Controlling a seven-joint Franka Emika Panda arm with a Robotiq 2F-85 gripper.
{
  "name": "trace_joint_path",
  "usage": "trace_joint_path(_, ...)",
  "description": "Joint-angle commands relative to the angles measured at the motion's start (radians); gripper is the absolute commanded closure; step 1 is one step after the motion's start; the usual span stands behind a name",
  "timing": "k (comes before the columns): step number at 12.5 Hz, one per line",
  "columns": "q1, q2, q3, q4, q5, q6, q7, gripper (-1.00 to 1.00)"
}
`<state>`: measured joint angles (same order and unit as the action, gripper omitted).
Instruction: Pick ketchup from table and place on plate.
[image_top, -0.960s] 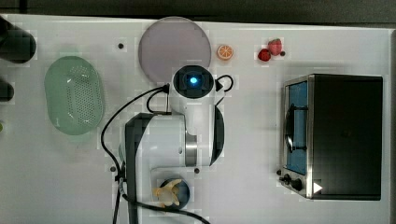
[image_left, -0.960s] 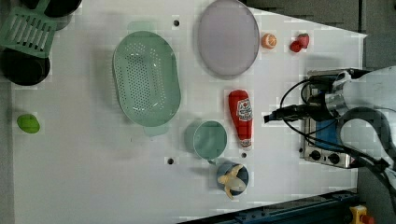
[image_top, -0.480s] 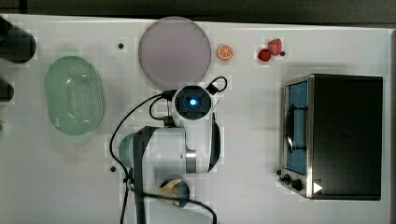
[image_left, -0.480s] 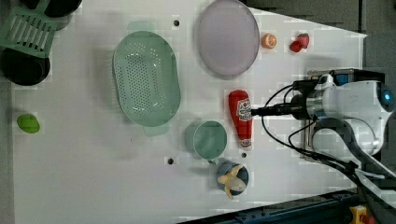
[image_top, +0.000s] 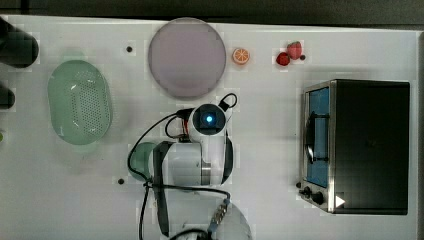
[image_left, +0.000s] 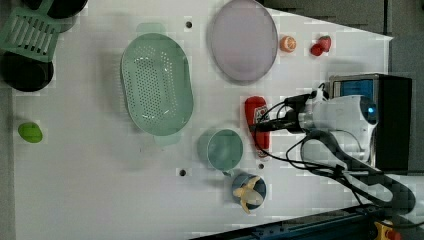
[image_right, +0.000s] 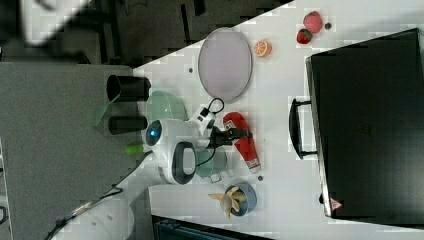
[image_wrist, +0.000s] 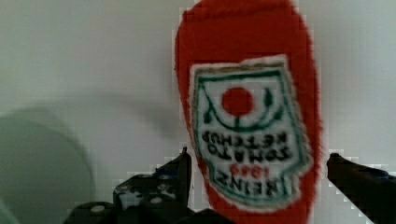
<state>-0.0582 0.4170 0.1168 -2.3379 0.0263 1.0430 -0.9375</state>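
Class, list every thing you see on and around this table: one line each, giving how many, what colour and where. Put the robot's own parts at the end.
Table: one, white, under everything.
Plate: one, pale lilac, top view's upper middle.
Ketchup: one, red with a white label, lying on the table below the plate in the left view.
Basket: one, light green, left view's left of the plate.
Cup: one, green, beside the ketchup.
Orange slice: one, top view's right of the plate.
Strawberries: two, red, right of the slice.
Oven: one, black, top view's right.
Bowl with banana: one, blue.
Lime: one, green, left view's left edge.
Tool: one, black, open astride the ketchup.
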Motion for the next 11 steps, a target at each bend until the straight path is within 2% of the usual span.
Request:
trace_joint_path(1,0.008,0.016,0.008,0.014,-0.003,0.074,-0.061,-0.92)
trace_joint_path(3,0.008,0.029,0.008,0.013,-0.003,0.099,-0.061,-0.44)
trace_joint_path(4,0.008,0.023,0.008,0.013,-0.003,0.096,-0.06,-0.3)
trace_joint_path(8,0.008,-0.047,0.011,0.011,-0.003,0.086,-0.059,-0.3)
trace_joint_path(11,0.007,-0.156,0.012,0.016,0.0,-0.001,-0.021,-0.3)
